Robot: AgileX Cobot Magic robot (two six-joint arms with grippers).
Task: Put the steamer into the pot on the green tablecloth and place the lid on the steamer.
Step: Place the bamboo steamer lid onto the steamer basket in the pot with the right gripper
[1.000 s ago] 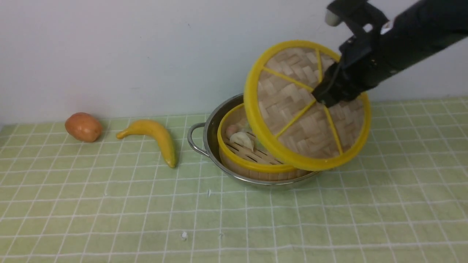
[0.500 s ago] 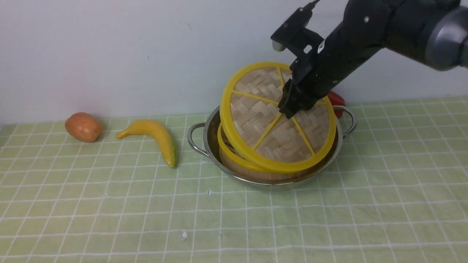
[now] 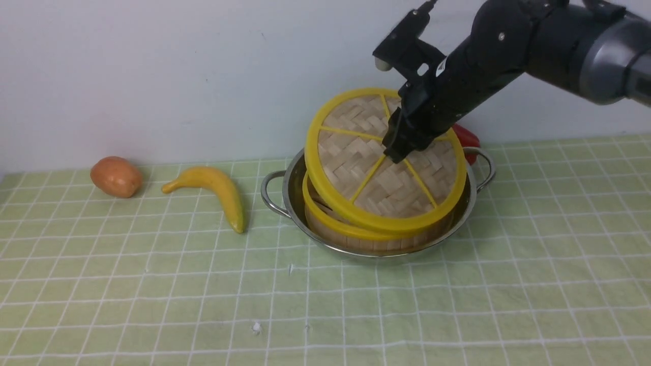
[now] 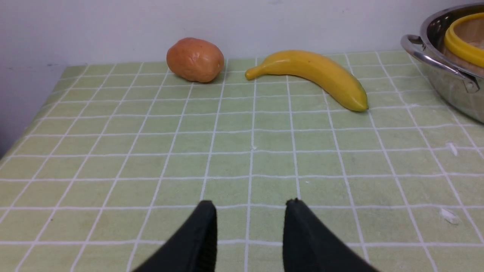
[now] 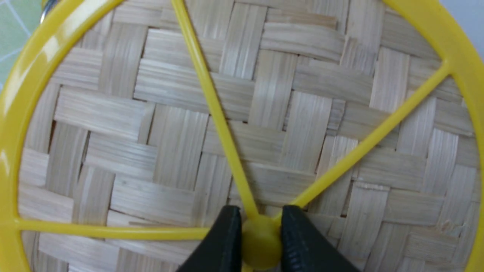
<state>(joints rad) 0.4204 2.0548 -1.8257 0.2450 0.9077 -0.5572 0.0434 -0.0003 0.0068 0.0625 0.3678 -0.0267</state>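
**Lid tilted over the steamer, knob pinched in my right jaws**

My right jaws are closed narrow on the yellow centre knob (image 5: 261, 241) of the lid (image 3: 376, 173). Only the right wrist view shows that grip. There the woven lid (image 5: 264, 113) fills nearly the whole picture, and a black finger (image 5: 227, 241) presses on each side of the knob.

The front view gives what the wrist view cannot. The lid hangs tilted over the steamer (image 3: 356, 236), with its far edge high and its near edge low at the steamer's yellow rim. I cannot tell whether the two touch. The steamer sits inside the pot (image 3: 292, 188), which stands on the green tablecloth (image 3: 457, 305). Something red (image 3: 467, 138) peeks out behind the pot.

My left jaws appear only in the left wrist view. They stand apart with nothing between them, low over the tablecloth (image 4: 151, 151). That view also catches the pot (image 4: 446, 83) and the steamer's rim (image 4: 463, 41) at its edge. A banana (image 4: 317, 73) and a potato (image 4: 194, 59) lie beyond. In the front view the banana (image 3: 218, 190) lies near the pot's left handle and the potato (image 3: 116, 176) further left.
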